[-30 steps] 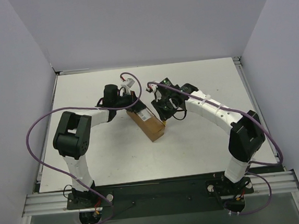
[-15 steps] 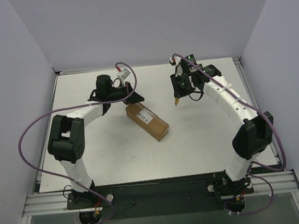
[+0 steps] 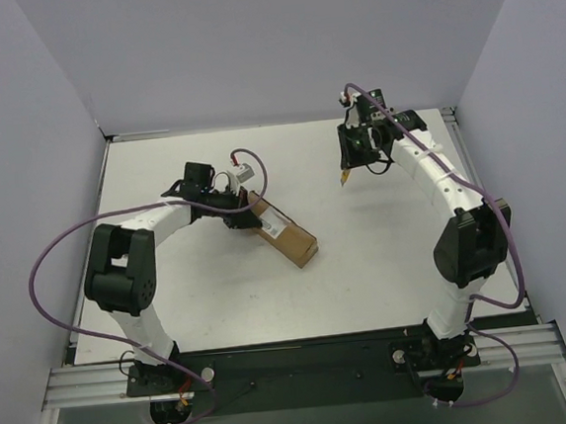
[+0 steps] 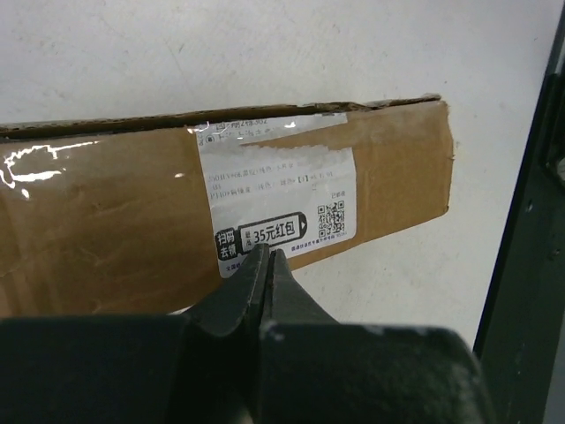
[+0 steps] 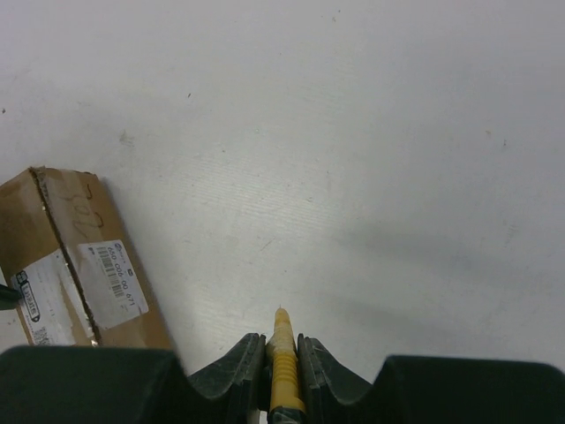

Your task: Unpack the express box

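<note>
The express box (image 3: pixel 286 232) lies flat and diagonal near the middle of the tabletop (image 3: pixel 386 253), its white label (image 4: pixel 278 194) facing up. From above, its far-left end is hidden under the left pincer (image 3: pixel 241 219). In the left wrist view the box runs off the left edge, and glare on the tape washes out part of the print. The left pincer's fingers are pressed together with nothing between them, their tips over the label's lower edge; whether they touch the cardboard cannot be told. Well apart, near the far right, the right pincer (image 5: pixel 282 349) is clamped on a slim yellow tool (image 5: pixel 282 329). Only its tip shows, and the rest is hidden between the fingers.
</note>
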Motion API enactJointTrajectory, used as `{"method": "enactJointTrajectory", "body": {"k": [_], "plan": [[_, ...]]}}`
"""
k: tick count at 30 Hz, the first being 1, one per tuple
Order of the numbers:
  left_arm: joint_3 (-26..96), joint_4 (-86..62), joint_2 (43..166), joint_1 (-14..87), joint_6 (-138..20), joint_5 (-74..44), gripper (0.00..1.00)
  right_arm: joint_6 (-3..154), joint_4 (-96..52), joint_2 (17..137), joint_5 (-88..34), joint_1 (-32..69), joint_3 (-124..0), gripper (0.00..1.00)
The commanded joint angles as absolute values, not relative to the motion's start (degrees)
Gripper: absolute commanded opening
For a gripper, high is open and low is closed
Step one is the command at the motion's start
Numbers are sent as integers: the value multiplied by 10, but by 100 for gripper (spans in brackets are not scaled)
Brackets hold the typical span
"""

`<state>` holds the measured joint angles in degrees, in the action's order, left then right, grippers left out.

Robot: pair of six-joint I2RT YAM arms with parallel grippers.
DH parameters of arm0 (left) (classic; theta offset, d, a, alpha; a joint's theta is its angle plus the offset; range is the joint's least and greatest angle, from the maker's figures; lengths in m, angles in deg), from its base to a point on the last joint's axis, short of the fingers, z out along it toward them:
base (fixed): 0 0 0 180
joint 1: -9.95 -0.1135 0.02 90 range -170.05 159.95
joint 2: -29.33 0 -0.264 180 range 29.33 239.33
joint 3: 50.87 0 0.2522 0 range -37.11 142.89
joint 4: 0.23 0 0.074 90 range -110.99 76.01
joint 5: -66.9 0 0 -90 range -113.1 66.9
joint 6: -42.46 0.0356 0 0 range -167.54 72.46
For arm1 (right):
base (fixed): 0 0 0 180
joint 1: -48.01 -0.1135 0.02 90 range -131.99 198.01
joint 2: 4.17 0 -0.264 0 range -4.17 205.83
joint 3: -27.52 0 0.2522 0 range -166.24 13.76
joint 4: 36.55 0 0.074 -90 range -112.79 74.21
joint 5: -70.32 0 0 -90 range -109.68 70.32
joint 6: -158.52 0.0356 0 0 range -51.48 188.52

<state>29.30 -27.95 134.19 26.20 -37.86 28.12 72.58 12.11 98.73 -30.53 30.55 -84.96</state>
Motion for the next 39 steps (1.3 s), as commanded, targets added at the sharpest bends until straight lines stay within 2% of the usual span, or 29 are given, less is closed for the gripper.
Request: {"method": "enactJointTrajectory", "body": {"k": [1, 6, 12, 16, 20, 26, 33, 39], "plan": [[251, -380, 1299, 235, -268, 194, 0, 736, 115, 960, -311, 303, -826, 0], [220, -485, 1283, 173, -188, 157, 0, 735, 107, 934, -312, 303, -790, 0], [185, -502, 1220, 123, -165, 200, 0, 730, 104, 929, -315, 302, -781, 0], [215, -506, 1211, 121, -198, 245, 0, 727, 102, 933, -316, 299, -783, 0], [237, -370, 1198, 148, -316, 266, 0, 727, 98, 942, -317, 297, -785, 0], [311, -262, 1270, 223, -415, 245, 0, 725, 96, 948, -320, 296, -788, 0], [336, -247, 1322, 257, -441, 216, 0, 719, 95, 937, -317, 296, -780, 0], [329, -287, 1348, 255, -398, 184, 0, 714, 92, 930, -314, 297, -766, 0]]}}
